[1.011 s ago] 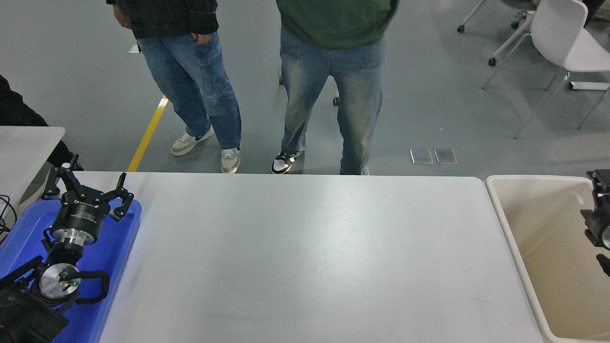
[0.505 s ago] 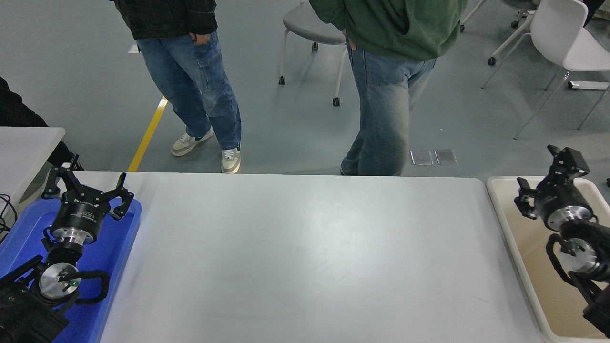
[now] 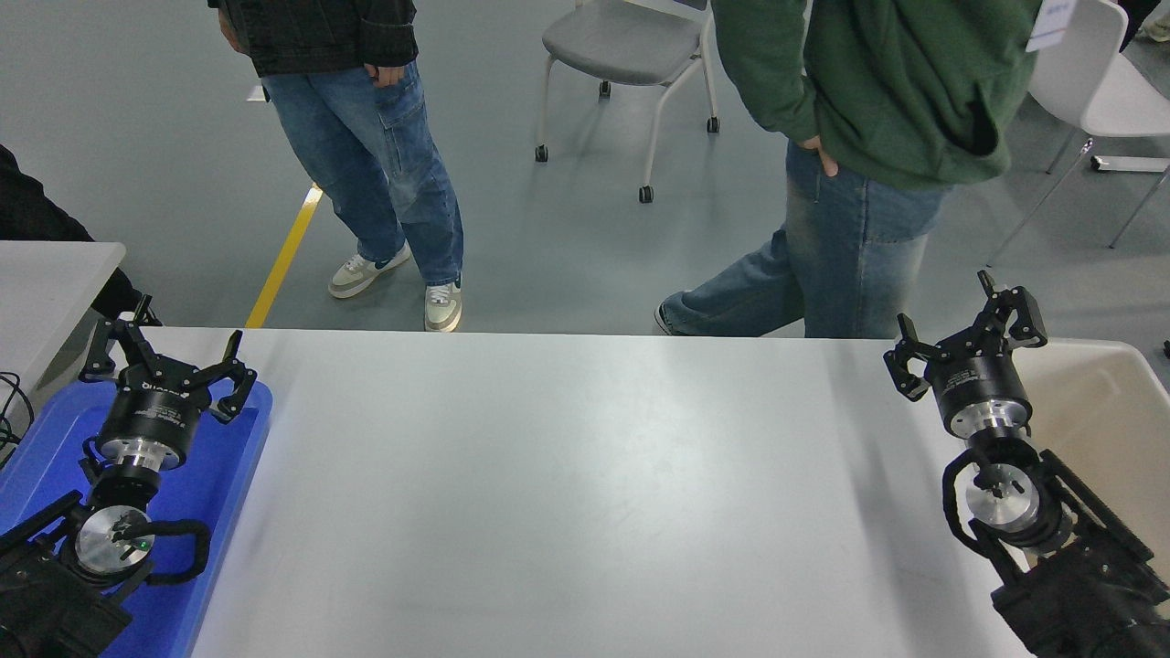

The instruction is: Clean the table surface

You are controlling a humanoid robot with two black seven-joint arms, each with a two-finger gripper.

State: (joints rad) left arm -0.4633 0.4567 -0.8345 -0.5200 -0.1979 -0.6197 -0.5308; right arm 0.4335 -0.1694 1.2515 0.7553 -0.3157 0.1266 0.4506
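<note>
The bench [image 3: 567,493], the wide white-grey top that fills the middle and lower part of the view, shows no loose item on it, and neither arm holds a cloth or wiper. My judgement is that the clearing step is either finished or has not yet found a target; with nothing left to lift, the task looks close to done.

The right claw [image 3: 967,340] hangs above the far right corner of the bench, fingers spread wide and empty, pointing away from the camera. Just beside it, past the bench's right edge, sits a beige bin [image 3: 1111,411], partly hidden by the right arm. Any next move would call for an object to go after, and none is visible, so a retreat to rest seems most likely.

The left claw [image 3: 163,361] is parked at the lower left over a blue tray [image 3: 233,475], its fingers also spread and holding nothing.

Beyond the far edge, 2 people stand on the grey floor: one in a dark jacket [image 3: 320,32] at upper left, one in a green hoodie [image 3: 896,82] close to the right claw's corner. A reach past that edge could meet this person. A grey chair [image 3: 622,46] stands behind them.
</note>
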